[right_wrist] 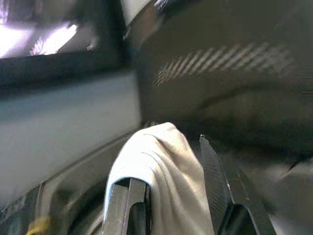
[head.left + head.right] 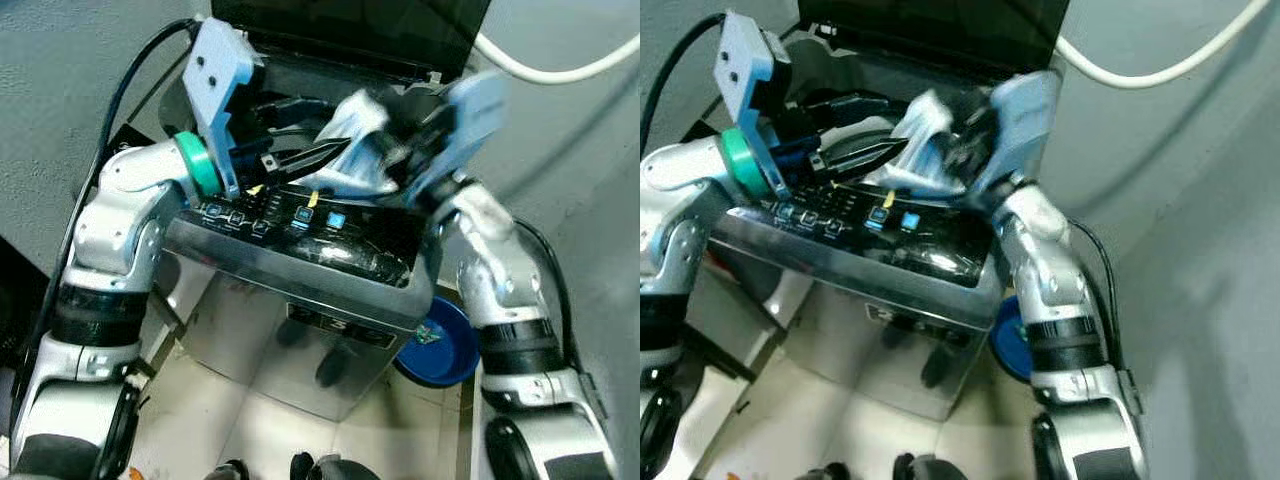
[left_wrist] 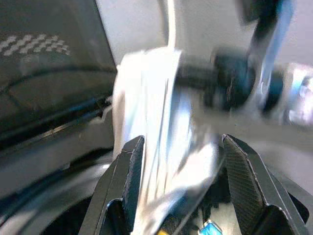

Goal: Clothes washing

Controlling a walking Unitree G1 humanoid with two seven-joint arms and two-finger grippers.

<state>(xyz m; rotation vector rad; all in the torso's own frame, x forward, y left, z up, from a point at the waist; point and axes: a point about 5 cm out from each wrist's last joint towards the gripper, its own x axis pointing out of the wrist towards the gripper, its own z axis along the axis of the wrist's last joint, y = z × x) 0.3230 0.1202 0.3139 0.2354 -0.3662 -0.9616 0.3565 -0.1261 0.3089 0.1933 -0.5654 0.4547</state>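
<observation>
While the lid (image 2: 350,30) of the top-loading washing machine (image 2: 300,300) stands raised at the back, both of the robot's hands are up over the open tub with a pale, whitish-blue garment (image 2: 350,150) between them. The right hand (image 1: 168,191) has the cloth pinched — in its wrist view the fabric is bunched over one black finger and pressed against the other, with the dark inside of the lid behind it. The left hand (image 3: 178,186) is spread fairly wide, its two fingers standing on either side of the hanging folds of the garment; whether the pads actually touch the cloth I cannot tell, as that view is blurred. The garment hangs just above the tub mouth, behind the control panel (image 2: 300,225), a glossy black strip with small blue-lit buttons and a yellow mark or two. Any lettering on the panel is too small and smeared to read, and some markings on the machine's steel front are likewise illegible. A blue basin (image 2: 440,345) sits on the floor beside the machine, near the robot's right arm, and a white hose (image 2: 560,65) curves across the grey wall behind — well clear of the hands.
</observation>
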